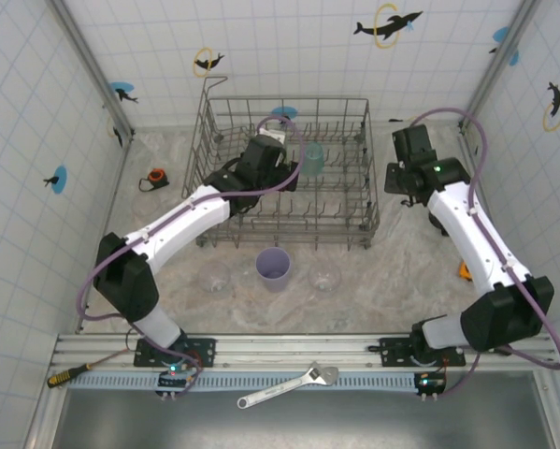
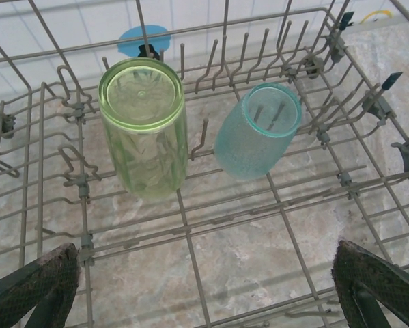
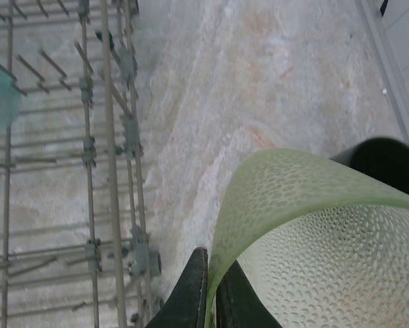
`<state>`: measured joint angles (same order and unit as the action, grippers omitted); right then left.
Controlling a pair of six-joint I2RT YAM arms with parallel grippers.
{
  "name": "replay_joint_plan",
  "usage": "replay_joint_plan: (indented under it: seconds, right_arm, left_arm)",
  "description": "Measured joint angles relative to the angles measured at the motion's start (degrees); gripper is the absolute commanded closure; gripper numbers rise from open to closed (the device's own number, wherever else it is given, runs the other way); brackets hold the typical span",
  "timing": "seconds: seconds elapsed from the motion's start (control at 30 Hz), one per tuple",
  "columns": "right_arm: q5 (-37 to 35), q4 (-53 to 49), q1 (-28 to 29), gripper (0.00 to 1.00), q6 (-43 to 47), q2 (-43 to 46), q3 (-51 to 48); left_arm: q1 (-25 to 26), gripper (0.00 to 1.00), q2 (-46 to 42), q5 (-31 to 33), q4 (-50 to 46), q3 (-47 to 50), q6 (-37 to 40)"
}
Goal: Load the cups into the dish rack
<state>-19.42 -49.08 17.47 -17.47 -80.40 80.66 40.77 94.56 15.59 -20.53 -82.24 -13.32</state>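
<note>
In the grey wire dish rack (image 1: 336,101) sit two: a see-through green plastic cup (image 2: 141,133) and a teal cup (image 2: 259,137). On the surface (image 1: 401,271) in front, one purple cup (image 1: 273,267) stands between two clear cups (image 1: 214,277) (image 1: 324,276). The left tool (image 2: 204,290) is wide open and empty. The right tool (image 3: 211,294) pinches a bumpy pale green cup (image 3: 313,246) by its rim.

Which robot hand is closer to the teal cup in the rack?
The left. The left gripper hangs open above the dish rack, just to the left of the teal cup. The right gripper is outside the rack, to its right, shut on a green cup's rim.
</note>
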Motion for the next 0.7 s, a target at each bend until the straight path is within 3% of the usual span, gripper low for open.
replay_joint_plan:
  seconds: [0.33, 0.57, 0.7]
  right_arm:
    - [7.34, 5.38, -0.35, 1.0, 1.2, -5.55, 8.98]
    - [17.09, 14.16, -0.33, 1.0, -0.24, -6.19, 8.41]
    - [23.74, 23.67, -0.31, 1.0, -2.32, -5.75, 3.23]
  left_arm:
    - [-3.45, 0.02, 2.75, -3.74, -2.23, -4.35, -1.38]
    - [-8.66, 0.02, 6.16, -11.04, -2.32, -8.28, -5.73]
    - [-10.73, 0.02, 8.15, -15.3, -1.57, -10.29, -9.38]
